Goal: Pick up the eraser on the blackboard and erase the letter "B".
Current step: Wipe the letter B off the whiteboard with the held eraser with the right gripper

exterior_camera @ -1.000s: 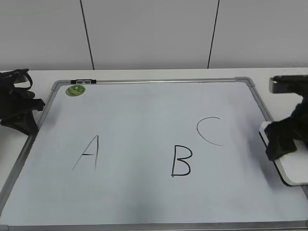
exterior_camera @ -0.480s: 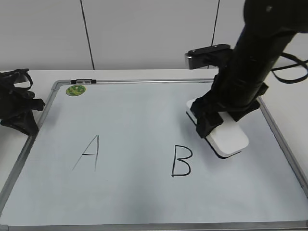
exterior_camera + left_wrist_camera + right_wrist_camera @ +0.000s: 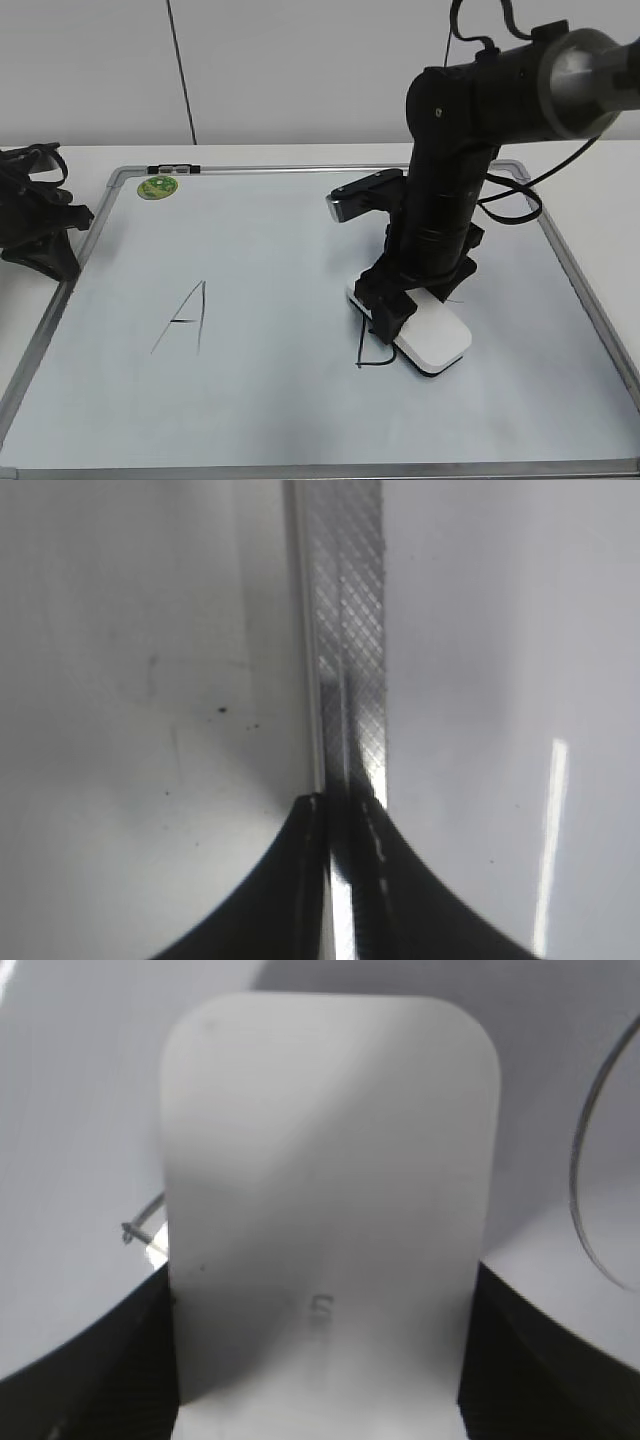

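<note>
Far left of exterior view: left gripper (image 3: 45,235) parked at the blackboard's (image 3: 300,468) left frame edge, low over the white worktop (image 3: 90,155); left wrist view shows only dark finger bases over the silver frame strip (image 3: 345,630); cannot tell if its fingers are apart or together. Upper left of board: green sticker (image 3: 157,187); thin "A" (image 3: 183,318) lower left of centre. Centre right: right gripper (image 3: 400,300) pressed down, fingers clamped on the eraser (image 3: 425,335); eraser lies flat on the board over the letter "B" (image 3: 368,345), only its left strokes showing; right wrist view shows the eraser (image 3: 325,1210) between the two dark fingers (image 3: 90,1360), an arc of "C" (image 3: 590,1170) at right edge.
</note>
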Motion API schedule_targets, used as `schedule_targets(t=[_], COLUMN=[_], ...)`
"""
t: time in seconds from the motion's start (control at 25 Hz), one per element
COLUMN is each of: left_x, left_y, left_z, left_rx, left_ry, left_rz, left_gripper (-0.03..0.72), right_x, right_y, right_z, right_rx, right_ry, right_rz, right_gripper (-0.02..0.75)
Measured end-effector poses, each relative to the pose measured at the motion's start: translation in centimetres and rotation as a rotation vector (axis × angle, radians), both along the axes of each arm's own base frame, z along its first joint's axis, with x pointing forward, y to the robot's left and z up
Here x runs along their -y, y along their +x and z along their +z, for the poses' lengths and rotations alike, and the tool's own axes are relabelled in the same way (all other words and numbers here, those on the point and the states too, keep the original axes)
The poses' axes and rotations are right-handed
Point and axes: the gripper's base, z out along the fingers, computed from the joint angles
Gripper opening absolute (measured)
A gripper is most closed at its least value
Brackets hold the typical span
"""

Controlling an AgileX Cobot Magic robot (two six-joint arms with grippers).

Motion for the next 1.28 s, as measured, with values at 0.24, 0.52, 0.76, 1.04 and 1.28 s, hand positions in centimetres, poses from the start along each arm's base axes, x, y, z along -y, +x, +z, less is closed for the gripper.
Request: schedule_targets(t=[0.24,0.52,0.76,1.04,1.28], left_x=[0.0,0.0,0.0,0.1,0.0], left_y=[0.0,0.0,0.0,0.0,0.0], left_z=[0.0,0.0,0.0,0.0,0.0], left_rx=[-0.002,-0.002,-0.002,-0.002,-0.002], left_ry=[0.000,0.000,-0.002,-0.006,-0.006], left_rz=[-0.001,-0.001,0.001,0.004,0.004], left_gripper=[0.032,0.032,0.032,0.032,0.032], right_x=[-0.5,-0.6,-1.7,-6.1,-8.5], right_y=[1.0,1.1,0.6,-1.9,-3.5], right_z=[-1.8,-1.9,-1.9,-2.0,-2.1], right_rx=[-0.001,0.001,0.012,0.057,0.085], right_ry=[-0.002,0.001,0.009,0.018,0.029], right_rz=[0.007,0.007,0.033,0.171,0.249], right_gripper=[0.525,0.525,0.525,0.525,0.525])
